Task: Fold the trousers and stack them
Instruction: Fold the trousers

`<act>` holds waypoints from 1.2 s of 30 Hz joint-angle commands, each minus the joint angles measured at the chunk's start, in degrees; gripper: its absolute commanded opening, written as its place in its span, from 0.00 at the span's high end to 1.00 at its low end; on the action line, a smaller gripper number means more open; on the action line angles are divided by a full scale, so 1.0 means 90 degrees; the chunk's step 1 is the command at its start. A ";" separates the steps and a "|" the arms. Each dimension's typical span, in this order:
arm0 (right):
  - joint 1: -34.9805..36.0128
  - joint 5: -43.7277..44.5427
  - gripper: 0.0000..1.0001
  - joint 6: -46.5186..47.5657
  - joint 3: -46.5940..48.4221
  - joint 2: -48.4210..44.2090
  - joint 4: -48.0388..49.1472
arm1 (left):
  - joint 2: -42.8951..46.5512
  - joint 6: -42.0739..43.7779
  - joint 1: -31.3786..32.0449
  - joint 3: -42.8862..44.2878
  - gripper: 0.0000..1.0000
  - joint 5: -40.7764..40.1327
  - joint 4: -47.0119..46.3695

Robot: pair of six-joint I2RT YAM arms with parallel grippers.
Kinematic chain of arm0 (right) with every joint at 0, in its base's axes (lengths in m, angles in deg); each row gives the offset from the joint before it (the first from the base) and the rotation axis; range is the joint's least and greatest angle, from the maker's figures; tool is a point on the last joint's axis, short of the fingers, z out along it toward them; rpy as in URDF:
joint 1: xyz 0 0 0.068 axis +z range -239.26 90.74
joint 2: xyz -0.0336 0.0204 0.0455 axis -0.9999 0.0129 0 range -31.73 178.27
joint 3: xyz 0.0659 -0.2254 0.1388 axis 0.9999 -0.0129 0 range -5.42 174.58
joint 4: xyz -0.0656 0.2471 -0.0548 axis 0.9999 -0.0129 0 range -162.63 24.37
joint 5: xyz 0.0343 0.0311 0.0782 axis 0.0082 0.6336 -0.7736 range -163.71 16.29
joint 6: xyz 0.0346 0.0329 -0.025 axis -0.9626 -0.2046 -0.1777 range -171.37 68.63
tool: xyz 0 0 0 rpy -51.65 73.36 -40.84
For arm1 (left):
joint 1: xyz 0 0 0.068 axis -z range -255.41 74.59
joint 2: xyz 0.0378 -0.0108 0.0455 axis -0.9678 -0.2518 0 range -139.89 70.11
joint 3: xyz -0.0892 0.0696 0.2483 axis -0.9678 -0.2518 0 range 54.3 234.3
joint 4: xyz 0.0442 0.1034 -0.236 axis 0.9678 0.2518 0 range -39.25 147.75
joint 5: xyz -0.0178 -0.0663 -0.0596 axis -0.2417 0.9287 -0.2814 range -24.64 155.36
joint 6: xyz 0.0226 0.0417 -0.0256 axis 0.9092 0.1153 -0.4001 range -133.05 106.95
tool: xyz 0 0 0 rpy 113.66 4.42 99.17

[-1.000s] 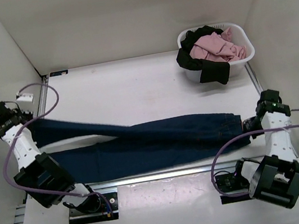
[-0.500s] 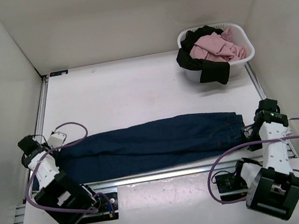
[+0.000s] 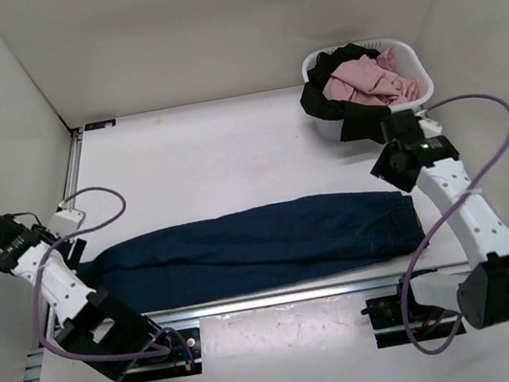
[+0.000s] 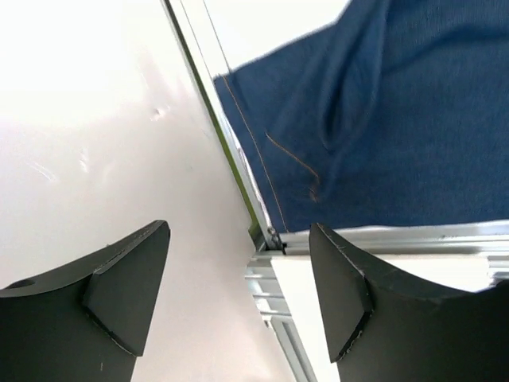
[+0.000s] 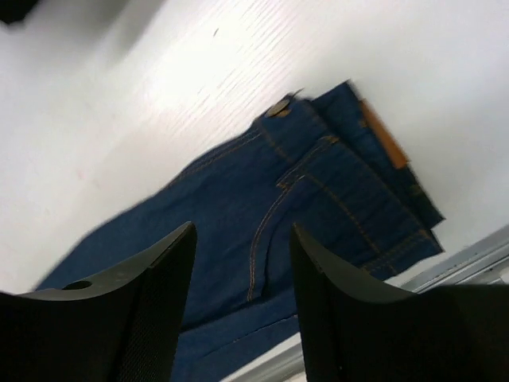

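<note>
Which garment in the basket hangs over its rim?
The black garment: it drapes out over the near rim of the white basket, while the pink garment stays bunched inside.

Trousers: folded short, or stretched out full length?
Lengthwise only: the trousers lie leg on leg as one long flat strip, full length. No crosswise fold yet.

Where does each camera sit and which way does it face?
Top external: above, behind the bases, looking down on table, jeans, left arm, right arm.
Left wrist: looks down past the open left gripper at the jeans' leg end.
Right wrist: looks down past the open right gripper at the waistband.
All share the jeans.
</note>
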 commanded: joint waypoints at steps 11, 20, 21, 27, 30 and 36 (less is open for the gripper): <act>0.0586 -0.1260 0.38 0.0353 -0.0015 0.1968 0.0622 | -0.2042 -0.0315 0.0243 0.0603 0.20 0.0385 0.1401; 0.0264 -0.1377 0.79 -0.0321 -0.0912 0.2456 0.0632 | -0.1712 -0.0450 0.0243 0.1041 0.86 -0.0047 0.0758; 0.0206 -0.1378 0.87 -0.0457 -0.1049 0.2457 0.0700 | -0.1527 -0.0247 0.0243 0.1129 0.86 -0.0046 0.0621; -0.0517 -0.2060 1.00 -0.0751 -0.2104 0.2574 0.1032 | 0.0475 0.1822 0.0243 0.0009 0.86 0.0276 -0.0777; -0.0664 -0.2061 1.00 -0.0810 -0.2164 0.2438 0.0936 | 0.0643 0.2566 0.0243 -0.0753 0.86 -0.0337 -0.0777; -0.0976 -0.1749 1.00 -0.0615 -0.2105 0.2086 0.0652 | 0.0701 0.3445 -0.0118 -0.1760 0.86 -0.1090 -0.0903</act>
